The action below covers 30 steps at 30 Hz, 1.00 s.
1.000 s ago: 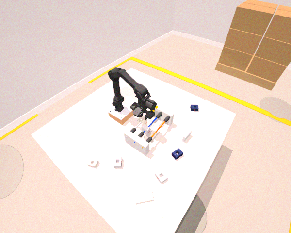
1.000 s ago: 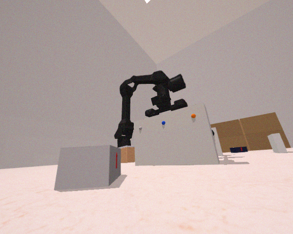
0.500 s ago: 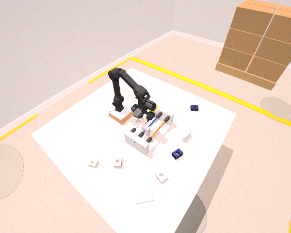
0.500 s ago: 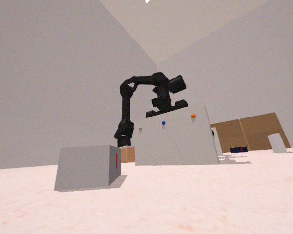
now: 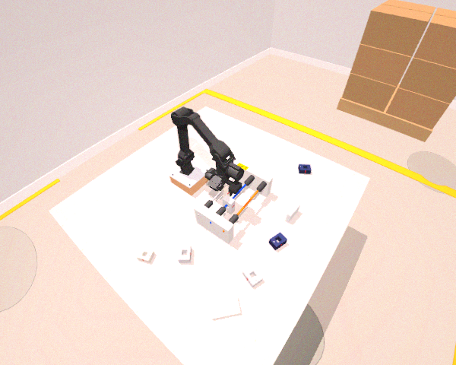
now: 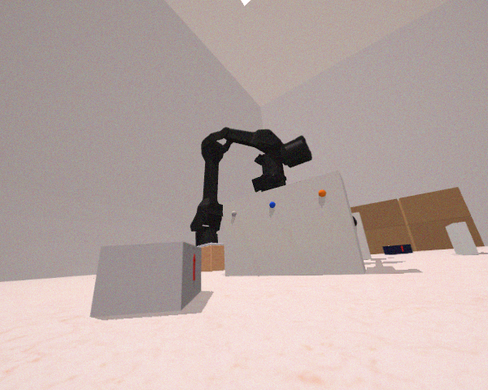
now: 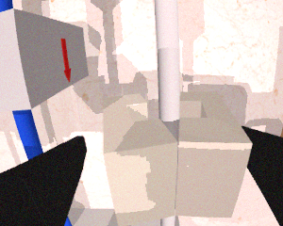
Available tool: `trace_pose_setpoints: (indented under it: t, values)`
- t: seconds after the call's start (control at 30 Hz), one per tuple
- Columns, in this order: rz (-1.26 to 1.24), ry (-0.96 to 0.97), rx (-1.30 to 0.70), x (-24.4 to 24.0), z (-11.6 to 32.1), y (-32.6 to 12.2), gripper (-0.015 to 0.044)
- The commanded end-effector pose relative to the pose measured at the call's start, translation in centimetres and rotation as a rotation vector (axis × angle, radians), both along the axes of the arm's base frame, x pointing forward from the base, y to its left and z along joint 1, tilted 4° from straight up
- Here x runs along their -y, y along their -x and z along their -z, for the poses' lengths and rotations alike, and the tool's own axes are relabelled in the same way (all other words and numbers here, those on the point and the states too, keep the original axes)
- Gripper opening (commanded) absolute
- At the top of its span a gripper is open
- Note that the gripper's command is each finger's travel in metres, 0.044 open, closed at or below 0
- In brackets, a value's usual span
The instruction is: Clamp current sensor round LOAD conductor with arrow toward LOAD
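The beige split-core sensor sits around the white-grey conductor. Its two halves meet at a seam on the near face; I cannot tell whether it is latched, and no arrow shows on it. My gripper is open, one finger on each side of the sensor. The left finger stands well clear; the right fingertip is close beside or touching the right half. In the exterior view the fingertips are partly hidden by the near end plate. A yellow label stands behind the rack, its text unreadable.
A grey-white housing with a red arrow is on the blue conductor to the left. An orange conductor runs beyond. End plates bound the rack. Loose white and dark blue housings lie around.
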<state>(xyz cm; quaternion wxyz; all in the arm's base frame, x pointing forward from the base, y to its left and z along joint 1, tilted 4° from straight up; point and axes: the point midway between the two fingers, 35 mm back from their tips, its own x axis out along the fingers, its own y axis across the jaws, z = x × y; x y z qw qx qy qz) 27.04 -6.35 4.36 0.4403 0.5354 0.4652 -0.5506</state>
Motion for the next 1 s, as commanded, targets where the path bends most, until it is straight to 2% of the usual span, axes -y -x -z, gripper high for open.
trace_pose_setpoints:
  t: [0.0,0.43,0.97]
  values:
    - [-0.004,-0.004,-0.009,-0.1,1.0,0.2,0.044]
    - [-0.004,-0.004,-0.009,-0.1,2.5,0.3,0.044]
    - [0.0,-0.001,-0.003,0.0,2.1,0.2,0.0333]
